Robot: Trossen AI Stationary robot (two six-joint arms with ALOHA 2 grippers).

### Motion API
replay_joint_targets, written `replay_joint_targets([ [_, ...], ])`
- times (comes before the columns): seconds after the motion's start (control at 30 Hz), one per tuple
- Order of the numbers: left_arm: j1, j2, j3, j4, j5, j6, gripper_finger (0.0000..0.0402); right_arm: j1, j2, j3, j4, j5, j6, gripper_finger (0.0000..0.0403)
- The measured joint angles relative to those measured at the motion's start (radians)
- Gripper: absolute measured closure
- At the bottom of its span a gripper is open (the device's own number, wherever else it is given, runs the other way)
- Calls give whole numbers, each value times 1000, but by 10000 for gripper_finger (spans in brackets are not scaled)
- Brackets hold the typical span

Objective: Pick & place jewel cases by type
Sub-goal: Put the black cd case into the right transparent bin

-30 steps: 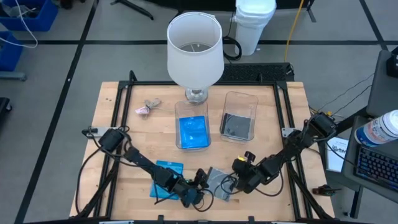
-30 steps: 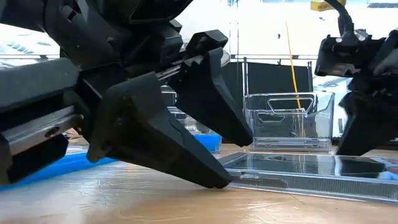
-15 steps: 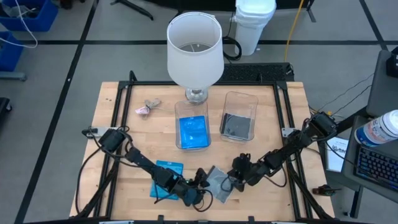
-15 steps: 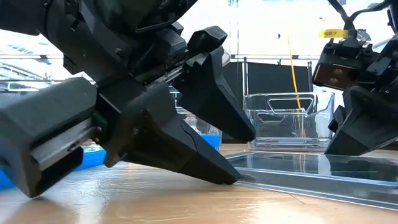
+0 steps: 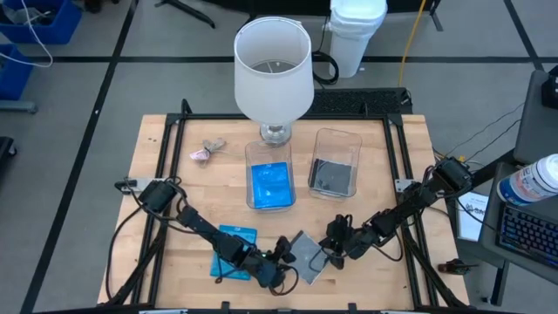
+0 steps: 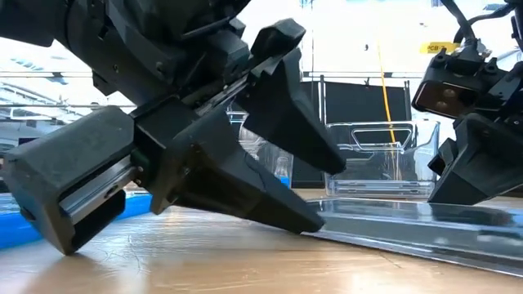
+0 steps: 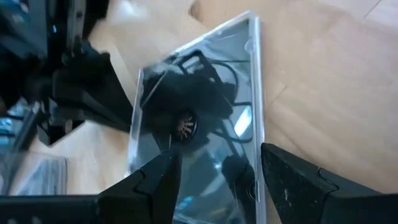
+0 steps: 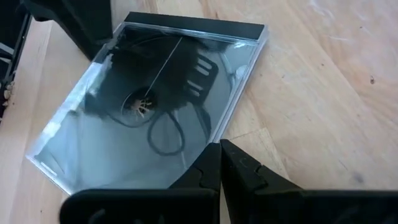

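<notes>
A smoky grey jewel case (image 5: pixel 307 258) lies flat on the wooden table near its front edge, between my two grippers. My left gripper (image 5: pixel 283 259) stands open at the case's left corner, and in its wrist view the case (image 7: pixel 205 93) reaches in between the two fingers. My right gripper (image 5: pixel 335 252) is shut at the case's right edge (image 8: pixel 233 118). A bright blue jewel case (image 5: pixel 240 234) lies flat under my left arm. Farther back, one clear tub (image 5: pixel 248 174) holds blue cases and another (image 5: pixel 358 164) holds grey ones. My left gripper is open, slanting down from the table's left. The tip of its lower finger (image 6: pixel 304 224) meets the case's edge (image 6: pixel 325 222) at the table top, and the upper finger (image 6: pixel 315 139) stands above the case. Whether that one touches I cannot tell. My right gripper's shut fingertips (image 8: pixel 219 151) meet the long edge of the case (image 8: pixel 214 138) away from its dark spine. They slant down from the table's right. The case lies on the table.
A white lamp (image 5: pixel 273 70) stands at the back behind the tubs. A small pinkish-grey lump (image 5: pixel 206 151) lies at the back left. A black frame (image 5: pixel 174 131) runs around the table top. Bare wood lies between the tubs and the grippers.
My right gripper has tipped further down and gone a little toward the table's front, staying shut. The grey case has slid and turned about on the table, so a corner now points at my left gripper. My left gripper has rolled somewhat and stays open.
</notes>
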Motion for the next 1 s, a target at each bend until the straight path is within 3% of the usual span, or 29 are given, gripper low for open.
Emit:
replay_joint_targets([
  [0.5,-1,2,-1,55,-4,47,181,1,0,0,7,1,-12,403],
  [1.0,-1,2,1,56,16,52,181,2,2,-1,37,21,-135,387],
])
